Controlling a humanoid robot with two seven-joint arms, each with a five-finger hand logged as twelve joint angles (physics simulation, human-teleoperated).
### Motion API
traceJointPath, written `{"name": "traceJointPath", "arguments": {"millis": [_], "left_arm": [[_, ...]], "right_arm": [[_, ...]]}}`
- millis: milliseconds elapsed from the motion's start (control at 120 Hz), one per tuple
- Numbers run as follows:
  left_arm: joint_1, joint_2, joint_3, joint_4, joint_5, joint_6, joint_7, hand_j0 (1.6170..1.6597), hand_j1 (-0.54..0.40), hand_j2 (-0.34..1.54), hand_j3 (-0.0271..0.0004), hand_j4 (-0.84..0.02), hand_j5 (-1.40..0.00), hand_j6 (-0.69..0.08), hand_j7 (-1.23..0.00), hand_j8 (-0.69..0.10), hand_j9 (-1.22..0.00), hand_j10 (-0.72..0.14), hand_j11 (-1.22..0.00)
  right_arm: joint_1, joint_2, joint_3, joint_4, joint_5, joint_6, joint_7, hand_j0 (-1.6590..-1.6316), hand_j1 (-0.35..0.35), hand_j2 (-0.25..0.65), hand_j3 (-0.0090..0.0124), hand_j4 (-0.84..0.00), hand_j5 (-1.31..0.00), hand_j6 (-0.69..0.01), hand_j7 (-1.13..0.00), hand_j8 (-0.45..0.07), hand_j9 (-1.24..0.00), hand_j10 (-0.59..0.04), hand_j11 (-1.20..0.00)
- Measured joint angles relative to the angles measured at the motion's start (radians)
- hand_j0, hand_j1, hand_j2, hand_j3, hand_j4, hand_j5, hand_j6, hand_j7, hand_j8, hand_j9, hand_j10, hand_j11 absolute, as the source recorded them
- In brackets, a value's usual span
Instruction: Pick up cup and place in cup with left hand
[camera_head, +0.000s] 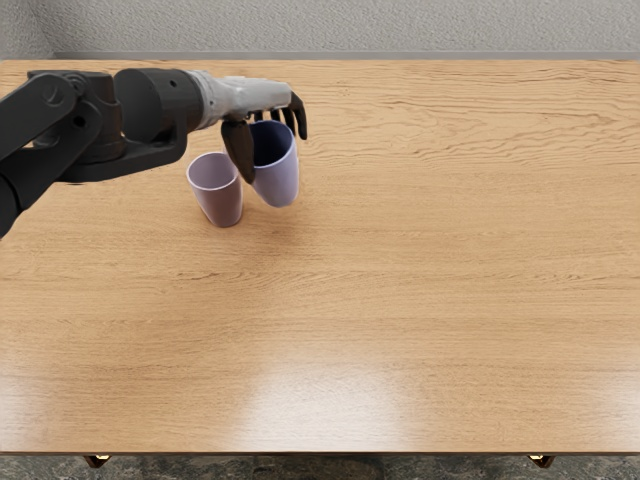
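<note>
The wooden desk (420, 300) fills almost all of the frame, with light brown colour and wavy grain. Near the lower edge of the frame, at the left, in the middle and at the right, its surface has pale shine. Behind the desk, along the top of the frame, there is a rough grey wall (350, 27). Along the bottom of the frame runs a thin strip of dark, mottled floor (320, 469).

The left arm (160, 100), which is black and has thick joints, enters from the left edge and reaches into the upper left of the frame. At its end is the left hand (250, 98), with a pale grey back and dark fingers. This hand is grasping the bluish-lilac cup (277, 182): the thumb (238, 150) is at the left side of the cup, and the other fingers (299, 115) bend down at its far side, by the rim. The cup is tilted, its dark blue inside is visible, and its base points to the lower right. I cannot tell if this base touches the desk.

The pinkish cup (222, 205) stands on the desk, open side up, just to the left of the held one. The held cup is beside it, not inside it.
</note>
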Motion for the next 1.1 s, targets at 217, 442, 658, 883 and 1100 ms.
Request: {"name": "traceJointPath", "arguments": {"millis": [217,442,658,883,1100], "left_arm": [[-0.041,0.0,0.018,0.031,-0.005,0.0,0.0,1.657,-0.123,0.16,0.0,-0.439,-0.6,-0.368,-0.6,-0.329,-0.59,-0.443,-0.59],[-0.081,0.0,0.039,0.072,-0.006,0.0,0.0,1.6572,-0.127,0.17,0.0,-0.443,-0.59,-0.37,-0.6,-0.33,-0.59,-0.447,-0.59],[-0.104,0.002,0.042,0.119,-0.006,0.0,0.0,1.6571,-0.126,0.17,0.0,-0.439,-0.6,-0.371,-0.6,-0.335,-0.59,-0.445,-0.59],[-0.115,0.036,0.042,0.144,-0.008,0.0,0.0,1.6574,-0.128,0.18,0.0,-0.44,-0.59,-0.37,-0.6,-0.336,-0.59,-0.445,-0.59],[-0.112,0.048,0.042,0.16,-0.012,-0.001,0.0,1.6574,-0.127,0.19,0.0,-0.436,-0.6,-0.385,-0.59,-0.343,-0.59,-0.445,-0.59]], "right_arm": [[0.0,0.0,0.0,0.0,0.0,0.0,0.0,-1.6581,-0.349,0.0,0.0,0.0,0.0,0.0,0.0,0.0,0.0,0.0,0.0],[0.0,0.0,0.0,0.0,0.0,0.0,0.0,-1.6581,-0.349,0.0,0.0,0.0,0.0,0.0,0.0,0.0,0.0,0.0,0.0],[0.0,0.0,0.0,0.0,0.0,0.0,0.0,-1.6581,-0.349,0.0,0.0,0.0,0.0,0.0,0.0,0.0,0.0,0.0,0.0],[0.0,0.0,0.0,0.0,0.0,0.0,0.0,-1.6581,-0.349,0.0,0.0,0.0,0.0,0.0,0.0,0.0,0.0,0.0,0.0],[0.0,0.0,0.0,0.0,0.0,0.0,0.0,-1.6581,-0.349,0.0,0.0,0.0,0.0,0.0,0.0,0.0,0.0,0.0,0.0]]}}
